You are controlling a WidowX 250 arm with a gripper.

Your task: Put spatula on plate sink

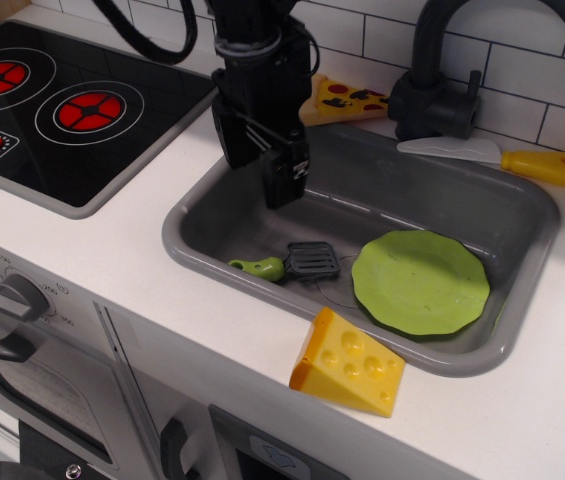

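Observation:
The spatula [287,265], with a lime-green handle and a dark grey slotted head, lies flat on the floor of the grey sink [184,240] near its front wall. The round lime-green plate [420,282] lies flat in the sink just right of the spatula head, apart from it. My black gripper [260,168] hangs over the sink's left part, above and behind the spatula. Its jaws are apart and empty.
A yellow cheese wedge [347,362] sits on the counter at the sink's front rim. A yellow-handled knife [507,157] lies behind the sink. A pizza slice [347,100] and the dark faucet [442,85] stand at the back. The black stovetop [52,110] is to the left.

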